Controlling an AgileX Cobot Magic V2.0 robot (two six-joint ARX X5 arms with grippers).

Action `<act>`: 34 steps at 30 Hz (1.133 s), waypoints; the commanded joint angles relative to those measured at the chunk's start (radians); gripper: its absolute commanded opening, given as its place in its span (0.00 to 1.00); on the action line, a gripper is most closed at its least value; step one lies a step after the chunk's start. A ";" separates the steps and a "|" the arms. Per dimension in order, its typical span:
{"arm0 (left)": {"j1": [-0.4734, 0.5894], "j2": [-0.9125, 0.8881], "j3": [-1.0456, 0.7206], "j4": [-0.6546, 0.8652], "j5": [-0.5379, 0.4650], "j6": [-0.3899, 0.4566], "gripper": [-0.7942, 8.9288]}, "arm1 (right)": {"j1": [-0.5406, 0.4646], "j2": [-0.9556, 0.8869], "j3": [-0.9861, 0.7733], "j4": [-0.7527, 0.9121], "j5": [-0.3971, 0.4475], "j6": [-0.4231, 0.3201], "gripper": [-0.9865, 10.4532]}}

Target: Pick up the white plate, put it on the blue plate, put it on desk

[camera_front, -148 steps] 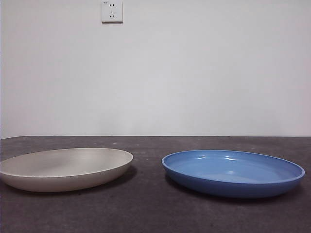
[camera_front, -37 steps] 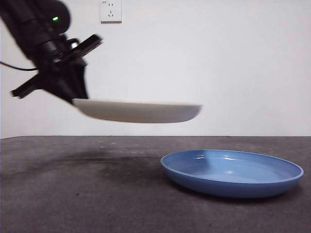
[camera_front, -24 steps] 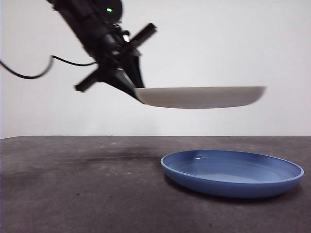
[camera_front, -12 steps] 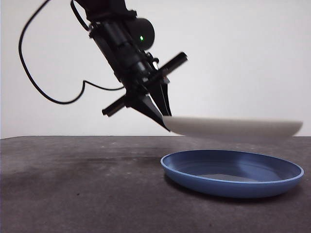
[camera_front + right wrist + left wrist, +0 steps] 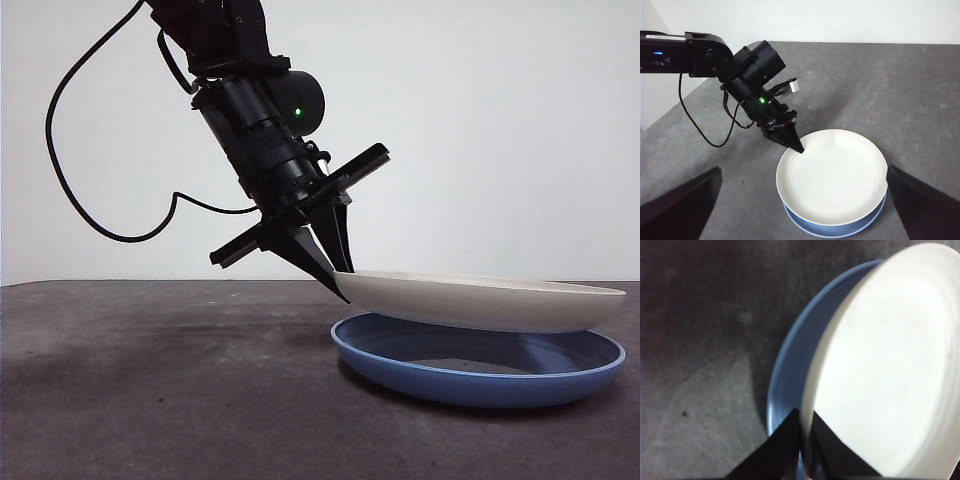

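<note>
Two plates stack | left gripper (image 5: pixel 338 283) pinches white plate (image 5: pixel 490 300) rim at 9 o'clock, lowering it flat into blue plate (image 5: pixel 470 375) | right gripper (image 5: pixel 805 205) gapes wide, empty.

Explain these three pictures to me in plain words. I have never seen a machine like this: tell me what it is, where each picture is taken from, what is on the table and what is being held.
This is a robot with two arms at a table, each ending in a gripper of two black jaws. One picture looks level across the table from the front; the other two come from cameras on the arms' wrists. On the dark speckled desk lies a glossy round blue plate. The left gripper pinches the rim of a matte cream-white round plate and holds it low over the blue one, tilted; whether the two plates touch cannot be told. The right gripper waits above, jaws wide apart, holding nothing; its camera looks down on both plates.
</note>
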State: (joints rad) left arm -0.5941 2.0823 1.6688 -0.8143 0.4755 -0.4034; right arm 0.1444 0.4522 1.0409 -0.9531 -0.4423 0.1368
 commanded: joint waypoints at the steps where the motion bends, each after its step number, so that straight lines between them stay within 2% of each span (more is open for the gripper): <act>1: -0.011 0.025 0.028 0.003 0.007 -0.003 0.09 | 0.004 0.001 0.021 0.008 -0.002 -0.006 0.60; 22: -0.036 0.025 0.028 0.001 0.002 0.027 0.09 | 0.004 0.001 0.021 0.002 -0.002 -0.006 0.60; 25: -0.034 0.025 0.028 0.006 -0.035 0.035 0.09 | 0.004 0.001 0.021 0.002 -0.003 -0.006 0.60; 34: -0.027 0.025 0.028 0.010 -0.038 0.045 0.24 | 0.004 0.001 0.021 0.001 -0.003 -0.006 0.60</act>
State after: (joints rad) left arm -0.6155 2.0823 1.6688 -0.8120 0.4393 -0.3752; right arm 0.1444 0.4522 1.0409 -0.9585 -0.4423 0.1371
